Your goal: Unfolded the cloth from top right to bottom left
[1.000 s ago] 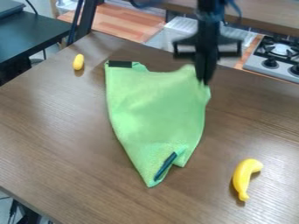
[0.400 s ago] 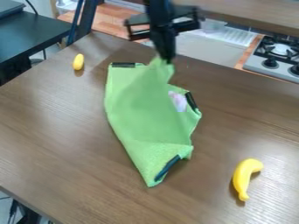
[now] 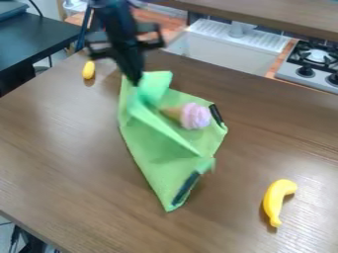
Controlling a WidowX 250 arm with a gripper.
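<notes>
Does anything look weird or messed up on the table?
Yes, the green cloth looks crooked and wrinkled, because the tool is holding part of it up. An ice cream cone lies on its side on the cloth, a funny spot for one. I see no spill.

The surface [image 3: 284, 143] is brown with a wood grain, its far edge slanting from the far left toward the right. Around its middle lies a green cloth [image 3: 148, 163], narrowing to a tip on the near side, partly raised in folds toward the far left. Dark strips mark its right edge [image 3: 216, 113] and near end [image 3: 186, 188]. A small, rounded yellow object [image 3: 88, 70] rests at the far left. A curved yellow banana [image 3: 274, 197] lies at the near right, apart from the cloth.
</notes>
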